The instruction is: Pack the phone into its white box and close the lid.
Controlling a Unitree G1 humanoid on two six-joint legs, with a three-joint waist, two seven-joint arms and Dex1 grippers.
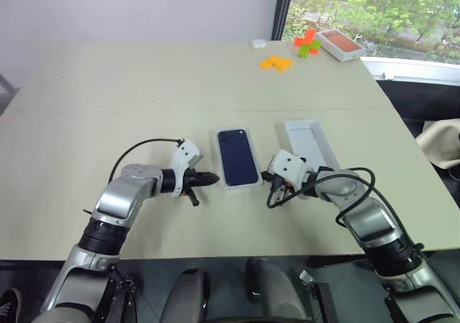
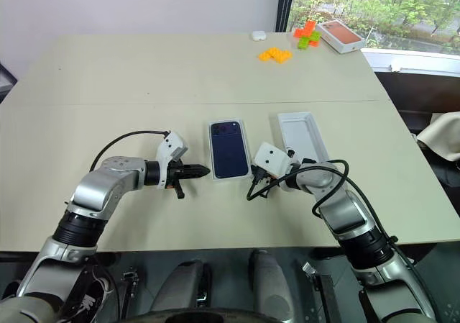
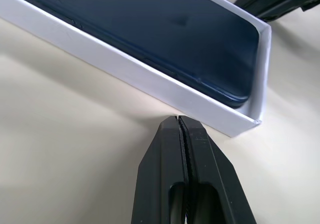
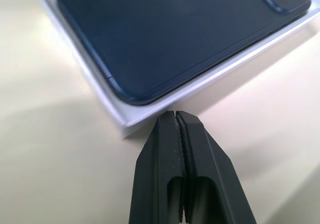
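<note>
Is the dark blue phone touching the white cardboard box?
Touching. The left eye view shows the dark blue phone lying inside the white cardboard box, and the right wrist view shows it resting flat within the walls.

Glossy navy phone [image 1: 238, 156] in matt white cardboard box [image 3: 150, 79]; smooth beige table [image 1: 144, 100].

The white box [image 1: 238, 157] with the phone [image 1: 238, 155] in it lies mid-table, hemmed on both flanks: the left gripper [image 1: 213, 178], fingers pressed together, sits at its 8 o'clock just beside the wall, and the right gripper [image 4: 179, 116], likewise closed, sits at its 4 o'clock by the near corner. At 3 o'clock the lid [image 1: 310, 145] lies near, leaving a narrow lane between. Toward 12 o'clock the table [image 1: 144, 85] runs bare up to the orange blocks [image 1: 276, 62].
</note>
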